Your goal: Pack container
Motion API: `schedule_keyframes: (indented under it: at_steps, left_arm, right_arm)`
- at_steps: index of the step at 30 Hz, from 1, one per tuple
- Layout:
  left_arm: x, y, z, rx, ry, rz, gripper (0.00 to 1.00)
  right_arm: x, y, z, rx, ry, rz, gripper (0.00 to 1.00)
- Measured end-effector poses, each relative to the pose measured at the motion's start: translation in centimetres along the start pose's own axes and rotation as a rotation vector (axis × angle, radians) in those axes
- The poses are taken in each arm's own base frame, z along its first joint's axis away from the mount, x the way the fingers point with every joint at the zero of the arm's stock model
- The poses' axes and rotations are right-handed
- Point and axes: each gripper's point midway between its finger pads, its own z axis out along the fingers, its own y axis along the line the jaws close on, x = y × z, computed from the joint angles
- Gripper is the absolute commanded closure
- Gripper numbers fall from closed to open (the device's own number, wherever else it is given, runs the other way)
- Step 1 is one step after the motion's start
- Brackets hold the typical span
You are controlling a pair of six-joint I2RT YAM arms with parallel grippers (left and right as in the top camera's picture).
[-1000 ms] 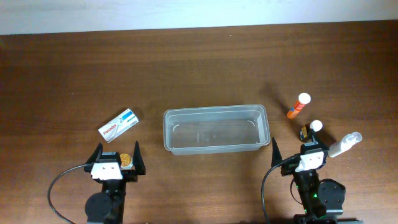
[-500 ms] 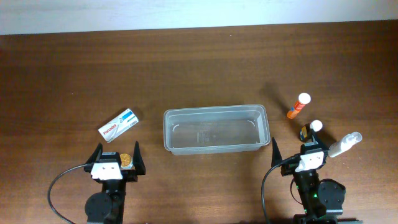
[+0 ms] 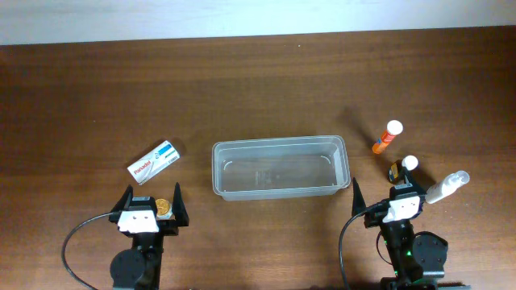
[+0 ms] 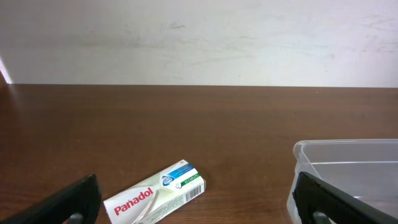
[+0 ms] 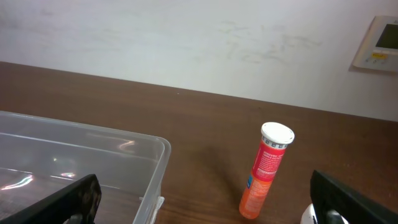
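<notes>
The clear plastic container lies empty in the middle of the table; its corner shows in the left wrist view and in the right wrist view. My left gripper is open and empty, near the front edge, left of the container. A white Panadol box lies just beyond it, also seen in the left wrist view. My right gripper is open and empty, right of the container. An orange tube with a white cap lies beyond it, also in the right wrist view.
A small gold round object sits between the left fingers. A white-capped item and a clear bottle lie by the right gripper. A pale wall rises behind the table's far edge.
</notes>
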Motion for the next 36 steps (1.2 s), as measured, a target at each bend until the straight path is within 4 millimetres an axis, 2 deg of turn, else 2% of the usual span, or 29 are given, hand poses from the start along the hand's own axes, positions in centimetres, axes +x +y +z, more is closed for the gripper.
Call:
schedule_keyframes:
  at_steps: [13,22,25,27,30,34,36]
  left_arm:
    - [0.0,0.0,0.0,0.000,0.000,0.000,0.01]
    - [0.1,0.0,-0.3,0.002,0.039,-0.032,0.01]
    - [-1.0,0.0,-0.6,0.000,0.068,-0.033,0.01]
    - [-2.3,-0.1,-0.9,-0.001,0.089,-0.034,0.01]
    - [-3.7,-0.1,-1.0,-0.005,0.160,-0.029,0.01]
    - [-4.5,-0.2,-0.5,-0.015,0.315,-0.018,0.01]
    - [-4.6,-0.3,-0.1,-0.020,0.405,-0.010,0.01]
  right_arm:
    - [0.0,0.0,0.0,0.000,0.000,0.016,0.02]
    - [0.3,0.0,-0.3,0.002,0.043,0.229,0.02]
    - [0.3,0.1,-0.7,0.005,0.108,0.265,0.02]
    - [-0.5,0.0,-0.9,0.011,0.151,0.282,0.02]
    - [-2.9,-0.4,-1.1,0.020,0.220,0.306,0.02]
    - [-6.7,-1.0,-0.5,0.026,0.310,0.323,0.02]
    - [-7.9,-1.3,0.1,0.028,0.402,0.338,0.02]
